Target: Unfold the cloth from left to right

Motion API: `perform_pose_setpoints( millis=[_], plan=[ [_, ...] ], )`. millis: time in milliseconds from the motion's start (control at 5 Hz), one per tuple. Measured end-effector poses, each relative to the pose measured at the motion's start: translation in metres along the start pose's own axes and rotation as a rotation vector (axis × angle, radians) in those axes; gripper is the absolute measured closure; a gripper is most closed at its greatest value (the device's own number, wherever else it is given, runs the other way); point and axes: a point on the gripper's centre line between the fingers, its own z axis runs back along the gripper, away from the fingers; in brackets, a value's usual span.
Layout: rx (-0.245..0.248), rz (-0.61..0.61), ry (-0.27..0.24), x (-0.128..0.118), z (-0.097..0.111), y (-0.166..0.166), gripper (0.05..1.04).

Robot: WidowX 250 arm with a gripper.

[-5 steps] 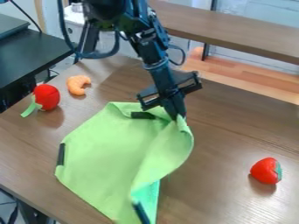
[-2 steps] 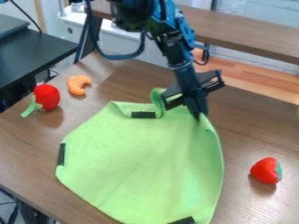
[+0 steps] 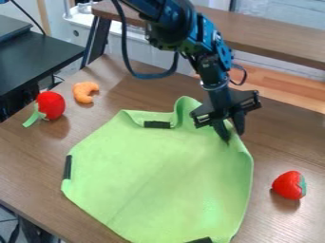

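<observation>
The gripper (image 3: 234, 137) is over the upper right edge of the green cloth (image 3: 158, 175), its two fingers parted, with the left fingertip against the cloth. The cloth lies spread broadly across the middle of the table. Its top edge curls up in a raised fold just left of the gripper, and its right edge is slightly lifted. Dark strips show at its top, left and bottom edges.
A red toy (image 3: 50, 105) with a green stem and an orange shrimp-like toy (image 3: 84, 91) sit at the upper left. A toy strawberry (image 3: 289, 185) lies right of the cloth. Behind the wooden table (image 3: 285, 137) runs a raised wooden shelf (image 3: 273, 38).
The gripper has moved right, drawing the cloth's upper right part along, and its fingers have parted. The fold over the lower right has opened out, so the cloth covers more table.
</observation>
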Motion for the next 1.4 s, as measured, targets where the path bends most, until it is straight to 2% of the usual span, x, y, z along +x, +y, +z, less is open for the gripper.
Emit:
perform_pose_setpoints(
  millis=[200,400,600,800,1000,1200,1400],
  plan=[
    [-0.021,-0.013,-0.057,-0.004,-0.009,0.001,0.329],
    [-0.041,-0.012,-0.079,-0.001,-0.01,-0.002,0.095],
    [-0.053,-0.013,-0.077,-0.003,-0.009,-0.003,0.083],
    [-0.087,-0.056,-0.064,-0.007,0.019,-0.011,0.083],
    [0.009,-0.097,-0.076,0.004,0.061,0.016,0.083],
    [0.078,-0.163,-0.103,-0.001,0.09,0.047,0.083],
    [0.067,-0.171,-0.131,0.005,0.124,0.104,0.083]
  ],
)
